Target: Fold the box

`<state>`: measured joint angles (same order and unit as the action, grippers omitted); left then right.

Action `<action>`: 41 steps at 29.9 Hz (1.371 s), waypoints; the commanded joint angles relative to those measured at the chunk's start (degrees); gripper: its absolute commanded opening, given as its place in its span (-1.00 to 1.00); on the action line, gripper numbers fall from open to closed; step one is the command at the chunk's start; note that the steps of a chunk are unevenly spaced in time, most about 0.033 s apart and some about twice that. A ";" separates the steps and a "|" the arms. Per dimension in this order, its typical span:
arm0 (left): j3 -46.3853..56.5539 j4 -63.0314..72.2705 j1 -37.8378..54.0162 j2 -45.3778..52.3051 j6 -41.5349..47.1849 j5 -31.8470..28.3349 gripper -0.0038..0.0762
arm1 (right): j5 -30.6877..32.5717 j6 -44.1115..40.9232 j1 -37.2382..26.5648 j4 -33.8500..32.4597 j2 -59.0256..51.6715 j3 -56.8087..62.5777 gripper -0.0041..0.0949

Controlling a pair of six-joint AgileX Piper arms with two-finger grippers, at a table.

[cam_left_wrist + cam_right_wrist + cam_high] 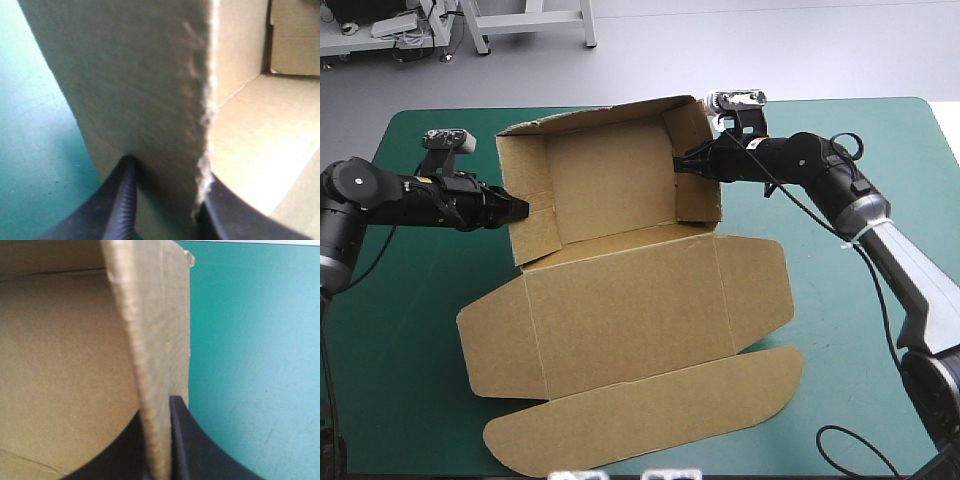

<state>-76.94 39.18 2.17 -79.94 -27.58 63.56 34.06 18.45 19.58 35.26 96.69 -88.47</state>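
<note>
The box [620, 300] is plain brown board, matt and uncoated, with a faint paper grain and pressed score lines. In the left wrist view its cut edge is rough and fibrous, fraying pale. The left gripper [167, 182] has black fingers [122, 207] of what looks like rubbery plastic, one finely ribbed along its edge with a dull sheen. The right gripper [155, 440] looks smooth and matt. The tabletop [410, 330] has a teal-green cover, matt and smooth, lightly speckled and scuffed.

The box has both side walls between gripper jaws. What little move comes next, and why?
Probably close the left jaws on the left wall. The left jaws are still closing around the left wall, the right jaws pinch the right wall, and both walls appear to splay outward from the box floor.
</note>
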 commanded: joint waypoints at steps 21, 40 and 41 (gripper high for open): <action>-1.86 -14.81 -10.63 -1.68 16.43 -15.51 -0.93 | 11.84 -12.78 1.10 -9.92 -2.87 -1.93 -0.94; -1.86 -23.07 -20.33 -13.06 24.57 -10.27 -0.93 | 24.52 -21.66 1.46 -18.70 4.85 -1.93 -0.94; -1.86 -23.15 -20.33 -13.46 25.16 -9.93 -0.93 | 24.52 -21.78 1.46 -18.61 5.62 -1.93 -0.94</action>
<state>-77.33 14.19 -17.01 -94.28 -3.63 53.81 58.84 -4.01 20.12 11.56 103.15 -88.52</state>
